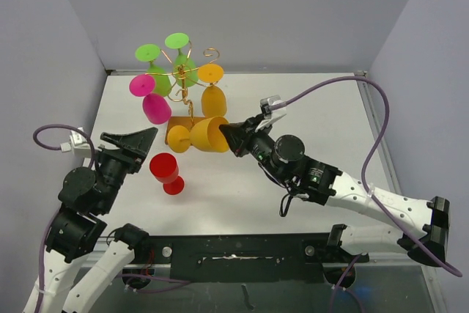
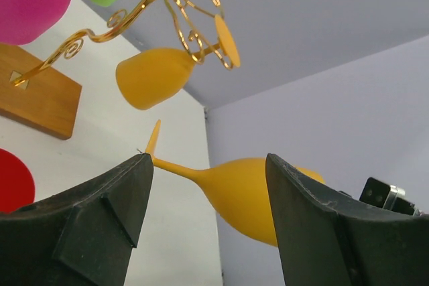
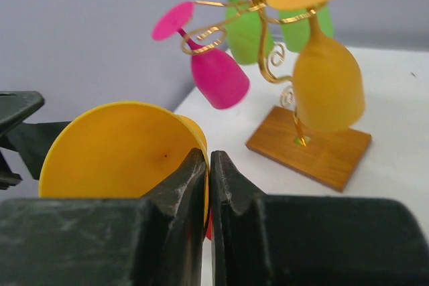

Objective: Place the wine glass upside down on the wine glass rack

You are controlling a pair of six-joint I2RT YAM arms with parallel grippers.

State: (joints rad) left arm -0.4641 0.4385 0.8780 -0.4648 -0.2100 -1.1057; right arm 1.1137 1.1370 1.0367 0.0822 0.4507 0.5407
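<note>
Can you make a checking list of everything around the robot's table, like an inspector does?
Surface: white table, no spills seen.
Job's things: wine glass rack stands on the table, carrying two green glasses, a pink glass and a yellow one upside down; the yellow wine glass to place is held sideways by its rim.
Clutter: red glass on the table by the left gripper.
Grippers: left gripper open, empty; right gripper jaws shut on the held glass's rim.
Cables: purple cable loops from the right arm; another by the left arm.
Surroundings: plain grey walls.

Left gripper (image 2: 208, 165) gapes; between its 2 fingers (image 2: 107, 226), a sideways yellow wine glass (image 2: 244, 195), perhaps midair.
</note>
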